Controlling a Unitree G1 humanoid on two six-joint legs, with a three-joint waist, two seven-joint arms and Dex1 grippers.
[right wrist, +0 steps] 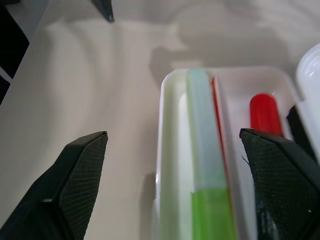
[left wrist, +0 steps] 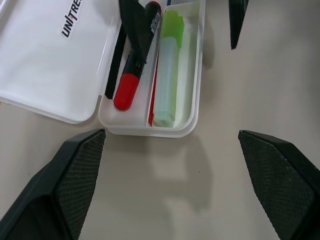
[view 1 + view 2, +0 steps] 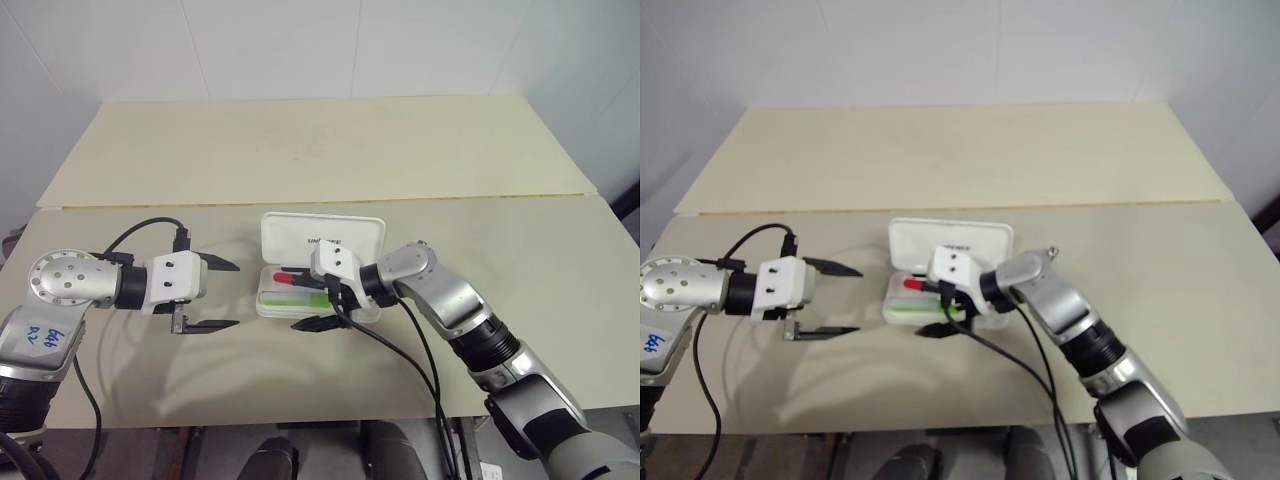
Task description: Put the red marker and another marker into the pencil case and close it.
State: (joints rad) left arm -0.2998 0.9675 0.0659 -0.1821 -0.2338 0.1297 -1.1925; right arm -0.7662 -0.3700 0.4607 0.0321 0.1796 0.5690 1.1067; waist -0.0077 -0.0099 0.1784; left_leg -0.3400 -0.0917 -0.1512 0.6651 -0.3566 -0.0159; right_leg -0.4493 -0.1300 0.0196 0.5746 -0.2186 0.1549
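— Where do you stand with the pencil case [image 3: 322, 262]?

— It lies open mid-bench [image 3: 300, 150]. Its lid [image 3: 322, 238] stands back toward twelve o'clock, and the red marker [image 2: 131, 75] and the green highlighter [image 2: 166, 85] already lie side by side in the tray, long axes running nine to three.

— Which hand is nearer?

— Your right hand [image 3: 310, 297]. It hangs spread wide, holding nothing, straddling the tray's three o'clock end. Your left hand [image 3: 222, 296] waits just off the nine o'clock end, equally wide and empty.

— And the lid?

— I judge that it must swing from twelve toward six. The left wrist view shows both pens settled and one right finger [image 2: 134, 25] over the red marker; the head views blur that.
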